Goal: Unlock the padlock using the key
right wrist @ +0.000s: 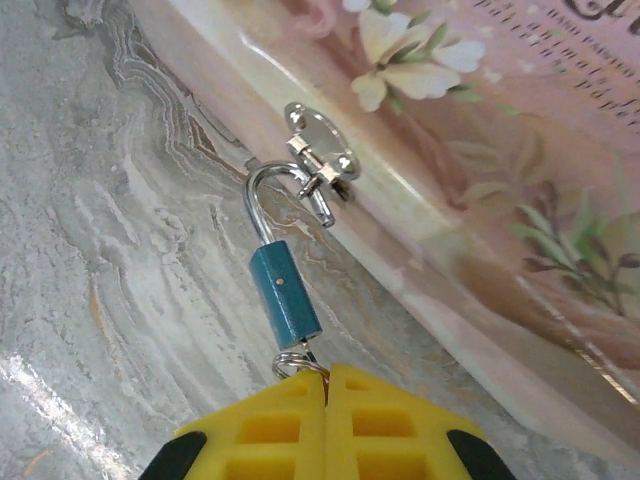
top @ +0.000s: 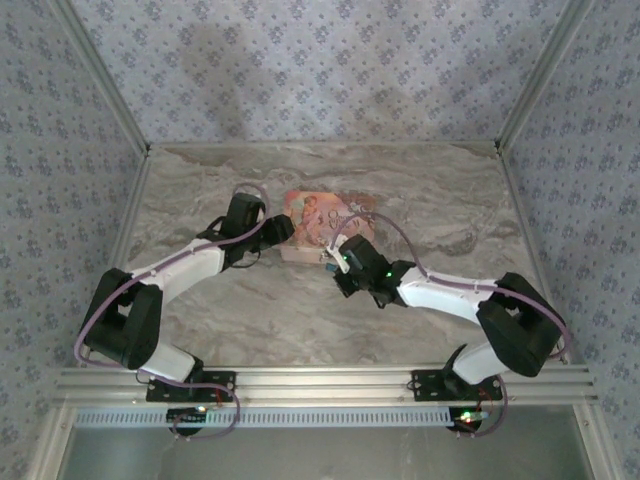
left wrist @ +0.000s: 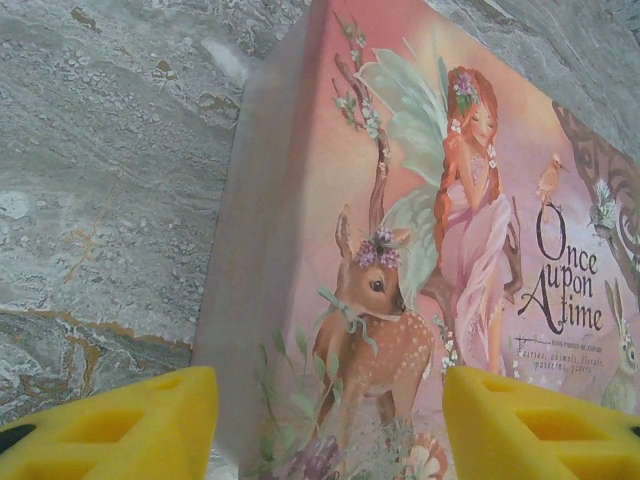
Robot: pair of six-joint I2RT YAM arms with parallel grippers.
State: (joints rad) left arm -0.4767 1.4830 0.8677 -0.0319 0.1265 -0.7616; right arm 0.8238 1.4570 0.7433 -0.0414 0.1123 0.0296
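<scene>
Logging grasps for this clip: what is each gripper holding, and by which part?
Right gripper is shut on the key, at its ring end below the padlock. Left gripper is open astride the box, gripping nothing.

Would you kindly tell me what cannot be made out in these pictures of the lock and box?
- Right wrist view: the shut yellow right tool covers everything below the small silver ring under the blue-and-silver metal padlock, so any thin pale key there is hidden.
- Top view: the padlock is too small to make out.
- Left wrist view: the right edge cuts off the pink illustrated box.
</scene>
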